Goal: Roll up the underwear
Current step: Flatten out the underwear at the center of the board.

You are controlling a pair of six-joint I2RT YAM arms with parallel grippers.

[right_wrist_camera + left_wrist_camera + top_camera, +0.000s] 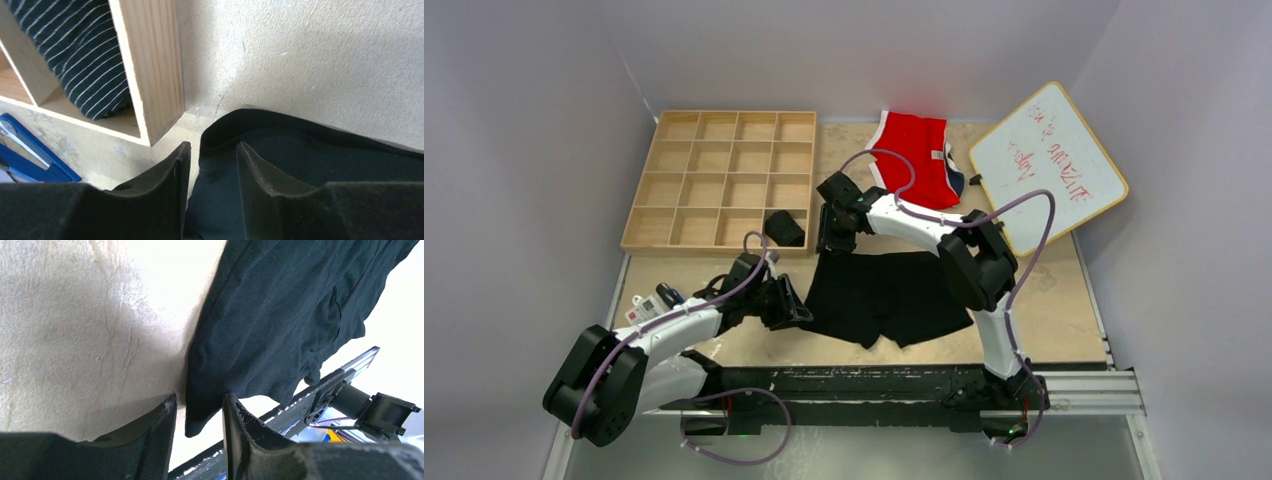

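Counter (1064, 300) carries wooden grid tray (721, 243) at far left. Flat black underwear (889, 295) lies spread mid-counter, just beside the tray. Rolled black underwear (784, 228) sits in the tray's near-right compartment. Left gripper (199, 402), jaws partly apart, straddles the flat garment's near-left corner. Right gripper (213, 149), jaws likewise partly apart, straddles its far-left corner.

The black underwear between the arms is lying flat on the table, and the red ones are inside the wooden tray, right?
Not quite. The red briefs lie on the table, right of the wooden tray, not inside it; the top view shows this. The black underwear does lie flat on the table.
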